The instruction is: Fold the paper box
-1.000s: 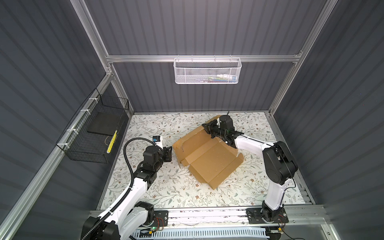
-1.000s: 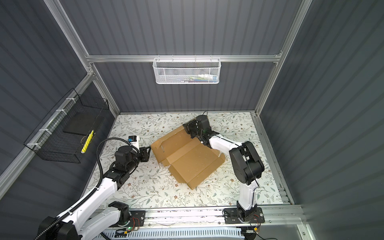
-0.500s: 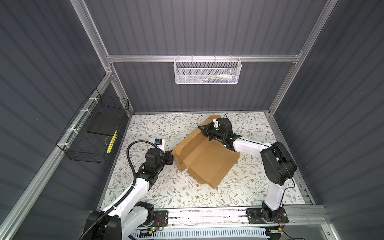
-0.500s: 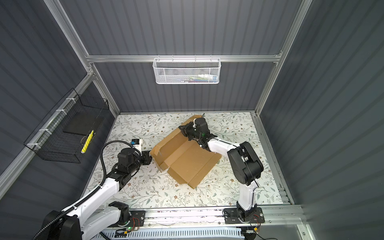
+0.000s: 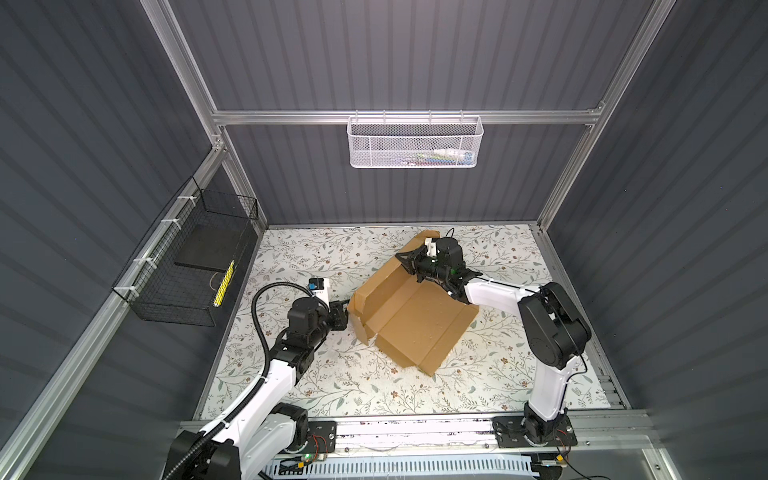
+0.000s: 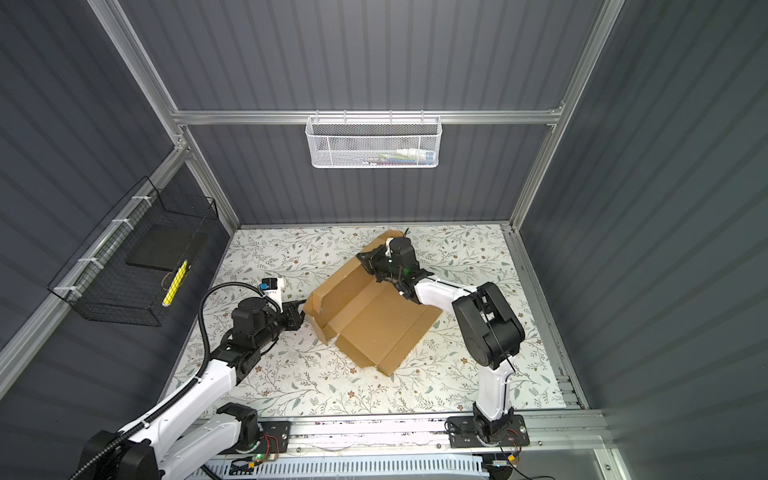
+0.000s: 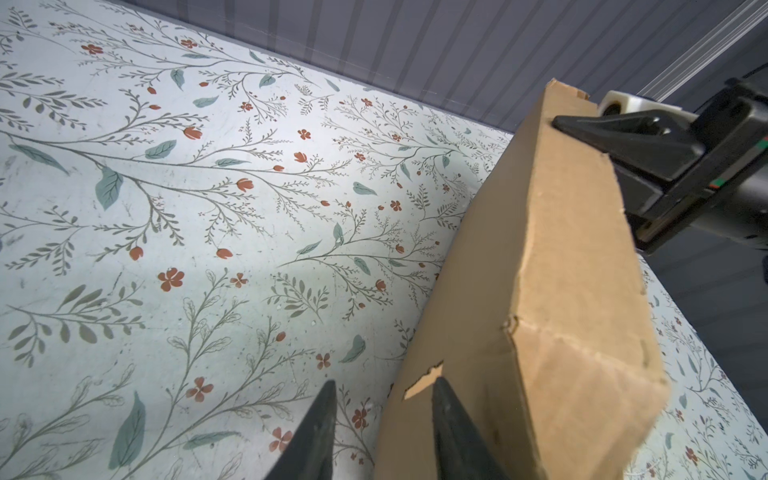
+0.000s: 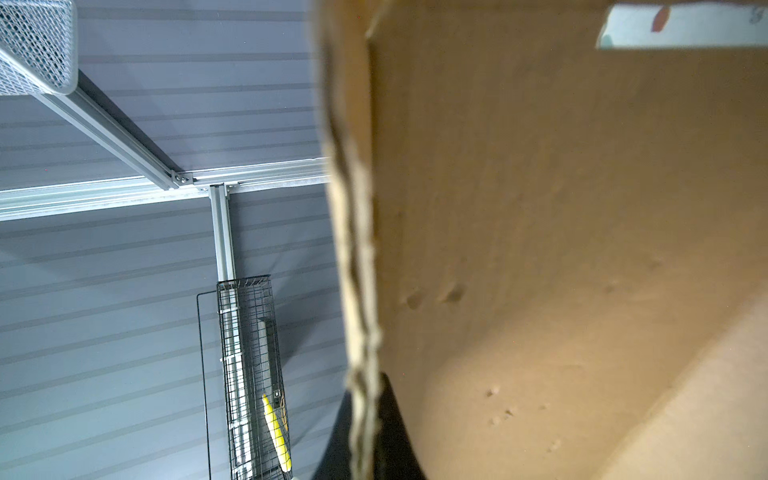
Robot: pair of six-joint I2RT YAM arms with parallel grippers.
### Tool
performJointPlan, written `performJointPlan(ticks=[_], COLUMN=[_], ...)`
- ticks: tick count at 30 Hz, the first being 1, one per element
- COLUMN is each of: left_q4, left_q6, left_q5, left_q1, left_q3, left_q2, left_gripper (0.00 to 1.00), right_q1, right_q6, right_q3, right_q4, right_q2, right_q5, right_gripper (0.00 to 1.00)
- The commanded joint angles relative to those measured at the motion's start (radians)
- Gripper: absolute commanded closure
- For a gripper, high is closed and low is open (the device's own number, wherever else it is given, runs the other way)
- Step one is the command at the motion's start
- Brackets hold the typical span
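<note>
The paper box (image 5: 419,324) (image 6: 374,320) is a brown cardboard sheet lying partly folded on the floral table, its far-left wall raised. My right gripper (image 5: 405,259) (image 6: 363,259) is shut on the top edge of that wall. In the right wrist view the wall's edge (image 8: 357,291) runs between the jaws (image 8: 365,399). In the left wrist view the right fingers (image 7: 582,124) pinch the wall (image 7: 540,249). My left gripper (image 5: 343,311) (image 6: 298,311) (image 7: 384,399) is open at the box's left corner, one finger in front of the cardboard's outer face and one over the table.
A white mesh basket (image 5: 415,143) (image 6: 372,143) hangs on the back wall. A black wire basket (image 5: 195,266) (image 6: 137,266) (image 8: 249,374) is fixed to the left wall. The floral table (image 5: 374,390) is bounded by dark walls and a front rail.
My right gripper has moved left with the far wall, tipping it more upright. My left gripper has shifted slightly toward the front and stays at the box's left corner.
</note>
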Motion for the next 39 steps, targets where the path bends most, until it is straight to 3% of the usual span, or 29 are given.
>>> performJointPlan(ticks=[1, 7, 15, 21, 30, 39], left_q4=[-0.033, -0.085, -0.283, -0.364, -0.392, -0.304], left_q6=[-0.023, -0.028, 0.015, 0.004, -0.009, 0.026], left_q5=[0.028, 0.033, -0.094, -0.13, -0.02, 0.077], left_q1=[-0.004, -0.004, -0.004, -0.004, -0.004, -0.006], left_q3=[-0.028, -0.045, -0.009, 0.005, -0.009, 0.008], left_q2=[-0.051, -0.114, -0.163, -0.169, -0.218, -0.137], left_gripper=[0.62, 0.64, 0.67, 0.67, 0.66, 0.66], right_q1=[0.007, 0.009, 0.011, 0.011, 0.011, 0.016], right_q6=[-0.013, -0.01, -0.013, -0.015, -0.013, -0.012], right_q3=[0.019, 0.017, 0.013, 0.013, 0.013, 0.008], right_q4=[0.022, 0.025, 0.024, 0.024, 0.027, 0.03], right_q2=[0.024, 0.029, 0.024, 0.02, 0.02, 0.018], right_q5=[-0.011, -0.011, -0.007, -0.004, -0.003, -0.003], right_gripper=[0.93, 0.93, 0.93, 0.93, 0.93, 0.93])
